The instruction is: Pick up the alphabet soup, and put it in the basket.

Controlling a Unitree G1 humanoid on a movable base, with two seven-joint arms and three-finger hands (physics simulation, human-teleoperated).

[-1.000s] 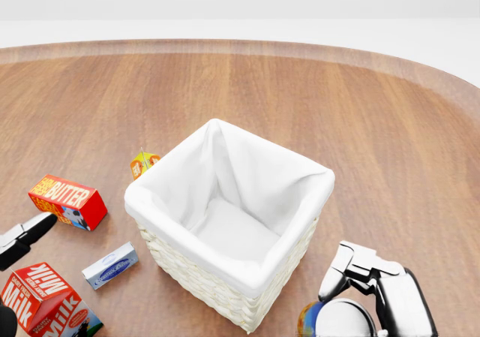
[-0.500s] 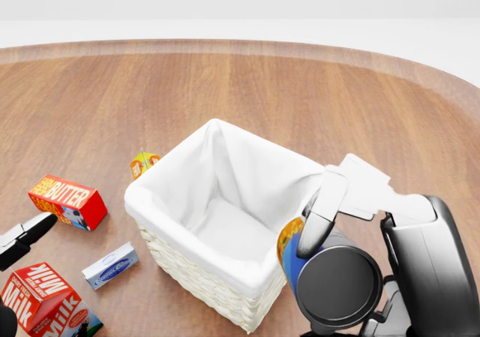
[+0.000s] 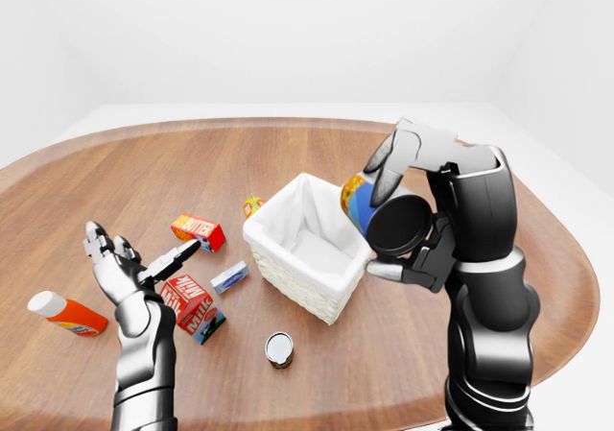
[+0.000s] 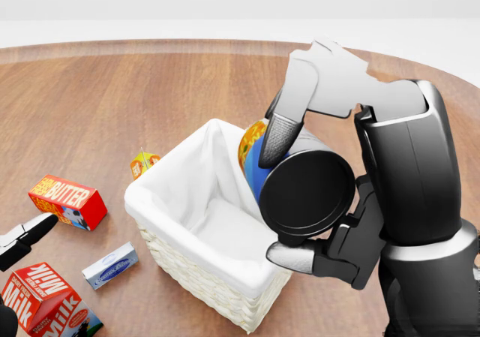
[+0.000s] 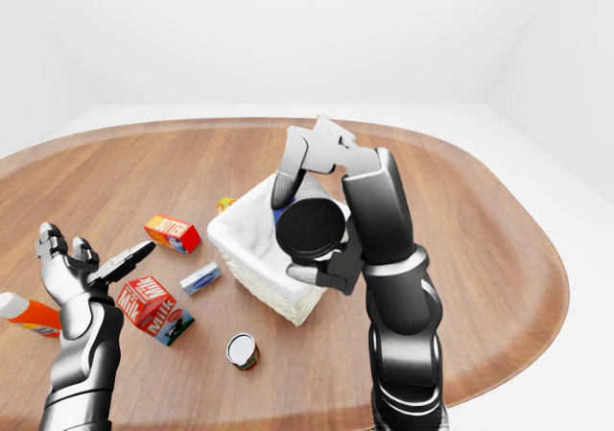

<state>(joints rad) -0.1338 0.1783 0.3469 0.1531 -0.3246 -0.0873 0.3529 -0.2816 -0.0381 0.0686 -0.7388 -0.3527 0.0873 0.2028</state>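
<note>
Right hand: closed round the alphabet soup can, one finger over the top of the label, others wrapped under its dark end. Can tilted on its side, dark circular end toward the camera, blue and yellow label toward the basket.

Alphabet soup can, position: raised above the basket, over its right-hand rim in the head view, the labelled end leaning in over the white liner. Not touching the liner as far as can be seen.

Basket: white woven, cloth-lined, interior bare of goods where visible. Landmark for the entries below.

Left hand: fingers spread, holding nothing, well left of the basket in the left-eye view.

Butter box: left of the basket, lying flat.
Milk carton: lower left of the basket.
Small blue-and-white box: just beside the basket's lower left wall.
Orange-yellow small carton: against the basket's left wall, partly hidden.
Second can: upright, below the basket in the left-eye view.
Orange bottle with white cap: far left of the basket, lying down.

Progress: pick-up done, carry nearly done. Remaining, by judgement: bring the can fully over the opening, lower, let go.
</note>
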